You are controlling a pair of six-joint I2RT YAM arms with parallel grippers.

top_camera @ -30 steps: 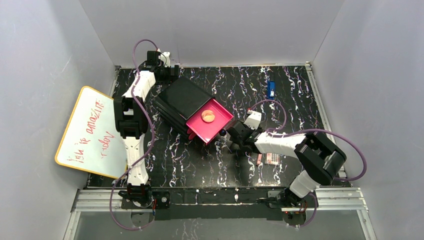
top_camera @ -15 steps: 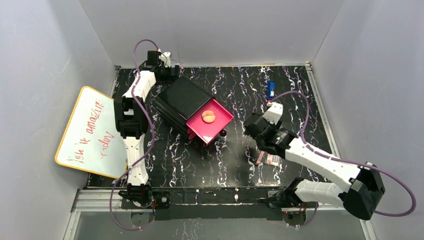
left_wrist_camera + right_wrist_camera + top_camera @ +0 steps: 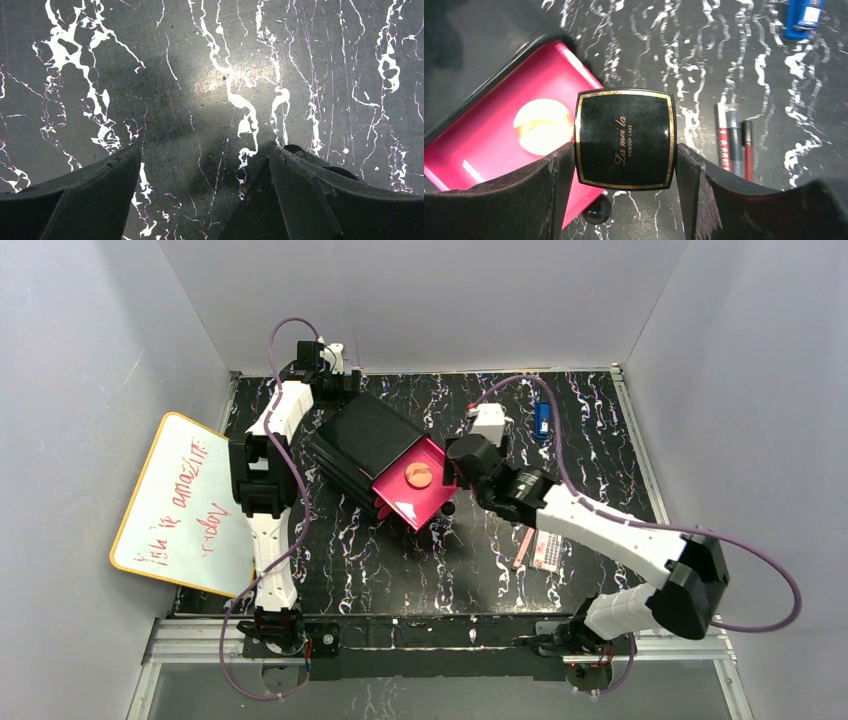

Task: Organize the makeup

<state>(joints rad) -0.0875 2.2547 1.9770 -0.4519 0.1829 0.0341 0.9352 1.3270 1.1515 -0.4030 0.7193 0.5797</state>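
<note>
My right fingers [image 3: 544, 195] clamp the black compact [image 3: 625, 139] at the pink drawer's [image 3: 479, 140] edge; its peach disc lies just to my left. My left fingers [image 3: 90, 195] stand apart, empty.

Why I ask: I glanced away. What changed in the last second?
The right claw, now gripping the black compact, swung out rightward, then back toward the far side, ending beside the right corner of the open pink drawer. Unmoved: left arm, peach disc in the drawer, sticks, palette, blue object.
</note>
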